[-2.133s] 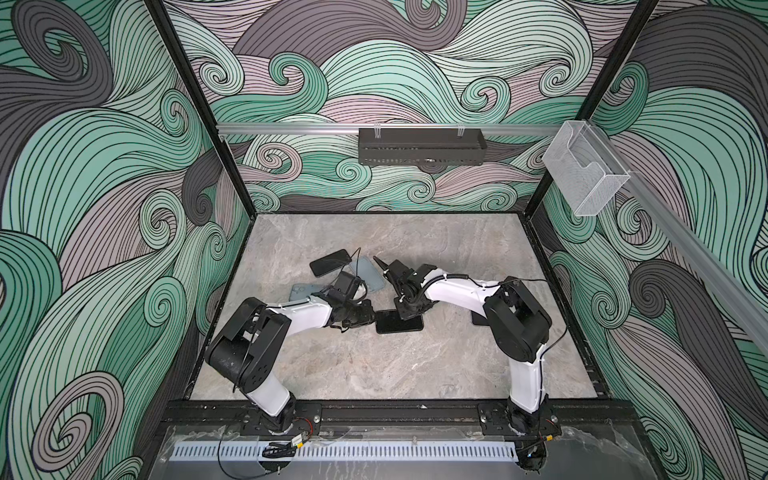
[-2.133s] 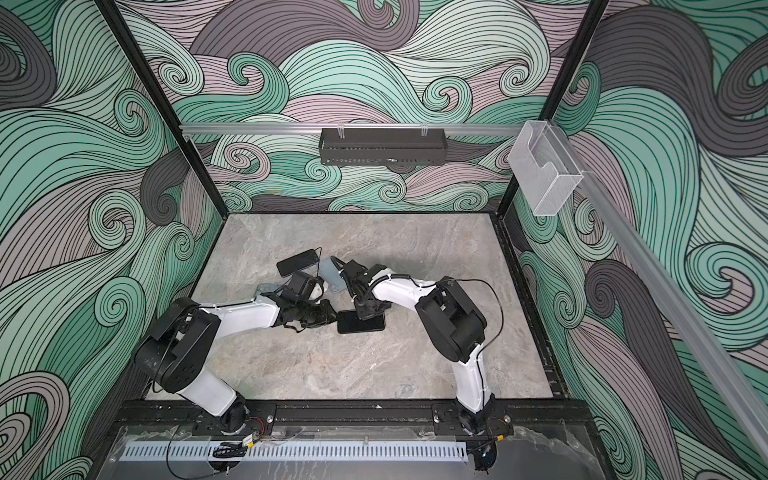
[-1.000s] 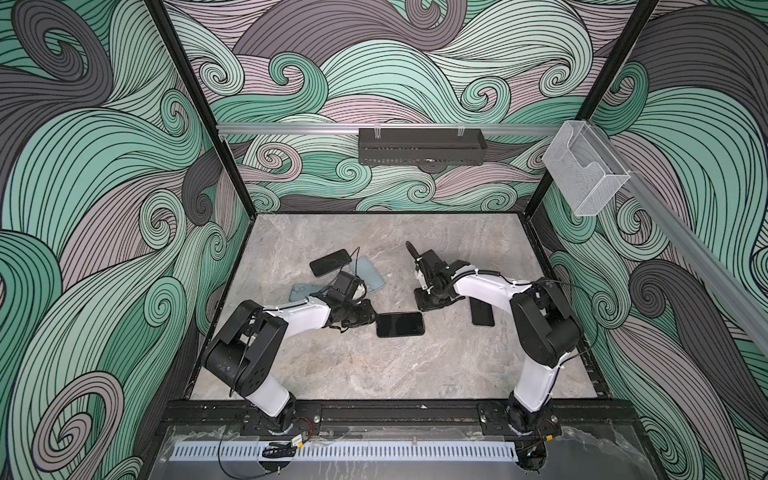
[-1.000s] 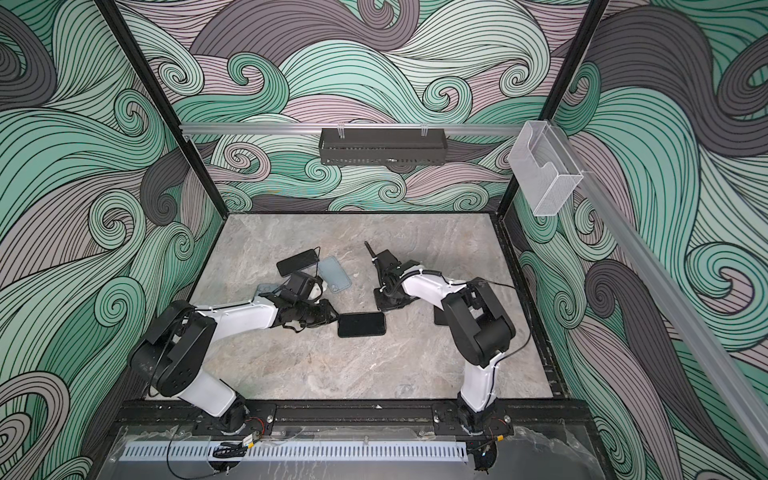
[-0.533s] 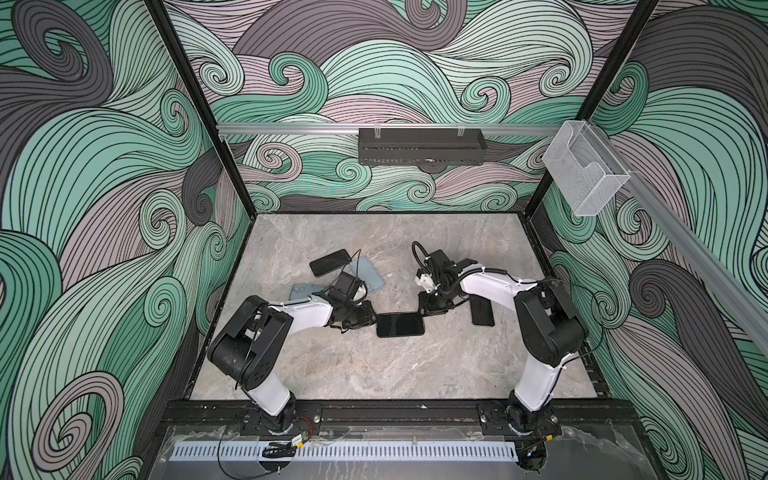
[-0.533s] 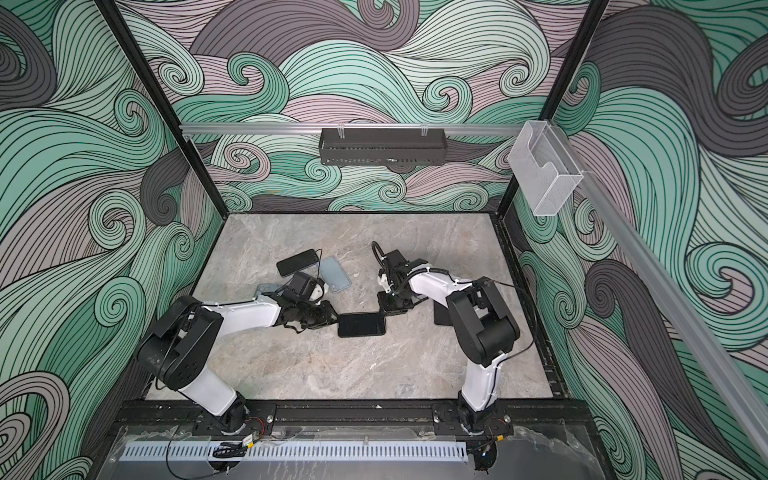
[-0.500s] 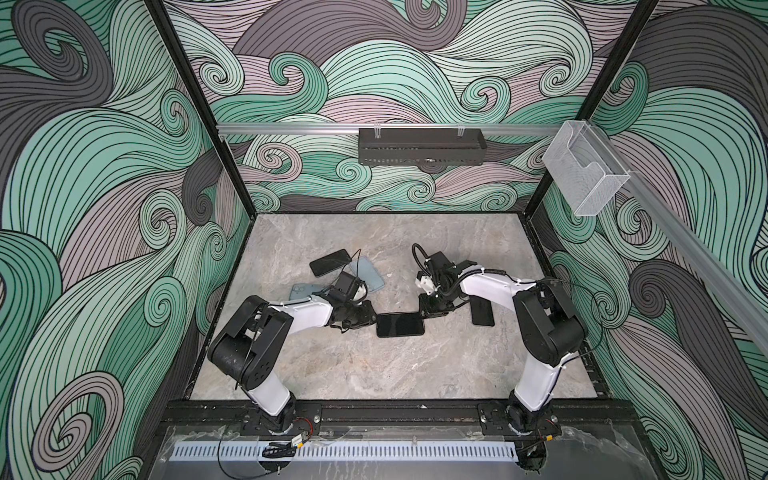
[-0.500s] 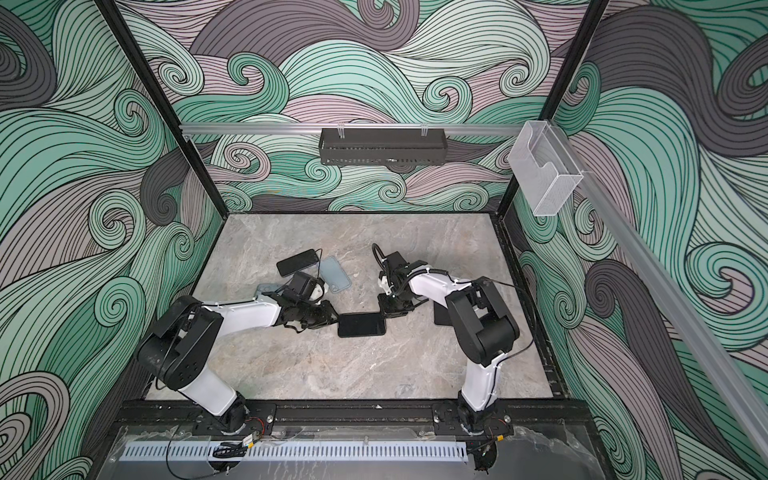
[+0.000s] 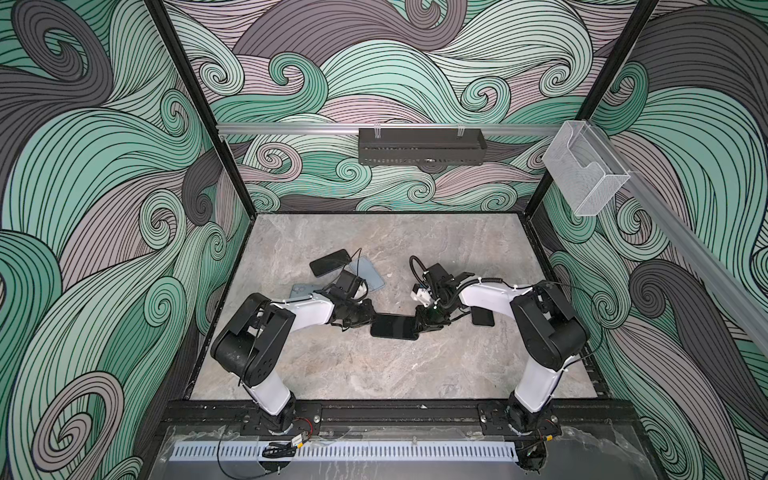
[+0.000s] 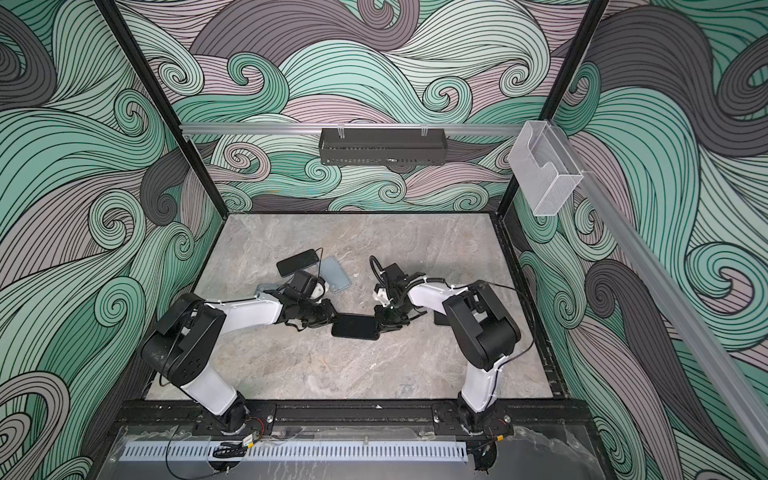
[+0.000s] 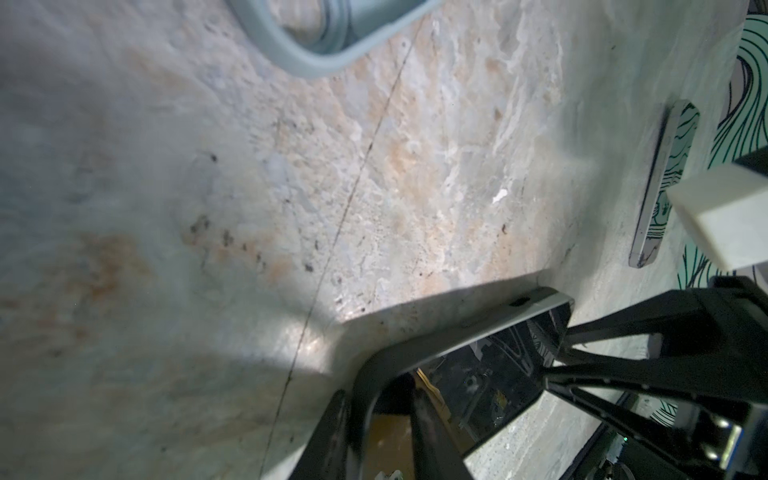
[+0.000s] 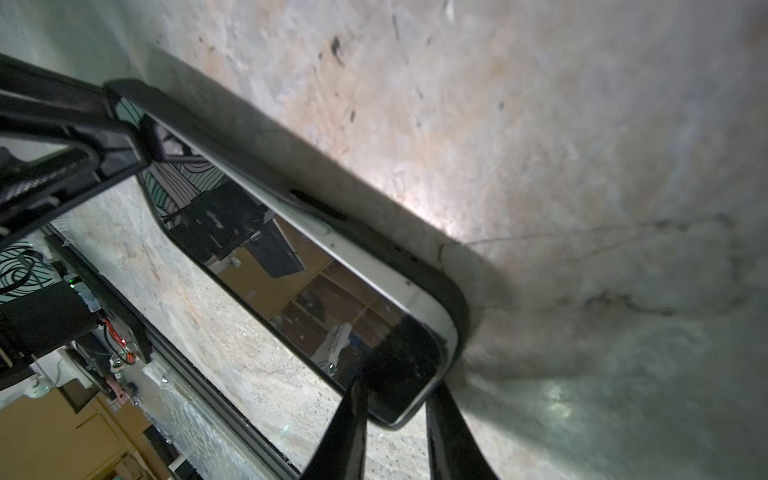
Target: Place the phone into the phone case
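Holding: both grippers are on the phone (image 9: 392,327), one at each end
phone spot: flat, screen up, centre of the frame in both top views, a bit below the middle
case: the black case (image 12: 459,303) wraps the phone's edge; a silver side shows just inside the rim, can't tell if it's fully seated
left gripper (image 9: 371,319): narrow, pinching the phone's left end, one finger (image 11: 432,436) over the screen
right gripper (image 9: 422,326): narrow as well, pinching the right end, one finger (image 12: 345,428) on the glass, the other outside the corner
table (image 9: 374,374): grey marble look
extras: another dark phone (image 9: 329,262) and a blue-grey case (image 9: 370,276) right beside it, up and left of centre
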Robot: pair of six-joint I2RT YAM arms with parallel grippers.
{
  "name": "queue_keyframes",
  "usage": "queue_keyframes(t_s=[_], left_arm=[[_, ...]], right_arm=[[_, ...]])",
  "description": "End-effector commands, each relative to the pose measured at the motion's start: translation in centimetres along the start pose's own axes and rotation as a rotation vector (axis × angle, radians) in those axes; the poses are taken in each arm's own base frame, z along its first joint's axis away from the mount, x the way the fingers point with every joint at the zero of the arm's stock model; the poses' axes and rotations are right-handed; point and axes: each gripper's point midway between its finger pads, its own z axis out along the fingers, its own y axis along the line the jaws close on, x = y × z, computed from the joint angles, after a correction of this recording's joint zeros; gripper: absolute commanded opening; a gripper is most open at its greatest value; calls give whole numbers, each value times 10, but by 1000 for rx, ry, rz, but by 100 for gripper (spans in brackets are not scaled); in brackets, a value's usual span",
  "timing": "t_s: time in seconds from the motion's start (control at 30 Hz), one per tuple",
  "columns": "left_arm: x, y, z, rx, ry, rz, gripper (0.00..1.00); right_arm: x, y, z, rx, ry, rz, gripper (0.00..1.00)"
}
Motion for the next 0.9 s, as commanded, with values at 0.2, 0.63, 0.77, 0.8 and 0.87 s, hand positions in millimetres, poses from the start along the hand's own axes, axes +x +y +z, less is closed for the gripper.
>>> queue_keyframes(t_s=[0.2, 0.63, 0.77, 0.8, 0.87], left_arm=[[5, 8, -8, -84, 28, 22, 30], [6, 9, -10, -93, 38, 41, 29], [7, 9, -10, -96, 38, 40, 28], [8, 9, -11, -96, 40, 40, 28], [8, 9, -10, -97, 40, 41, 28]], right_arm=[[-5, -12, -21, 155, -53, -44, 25], [-32, -13, -20, 198, -39, -87, 19], [-26, -17, -17, 205, -17, -76, 19], [-25, -17, -17, 206, -14, -76, 19], [-24, -18, -16, 204, -10, -76, 19]])
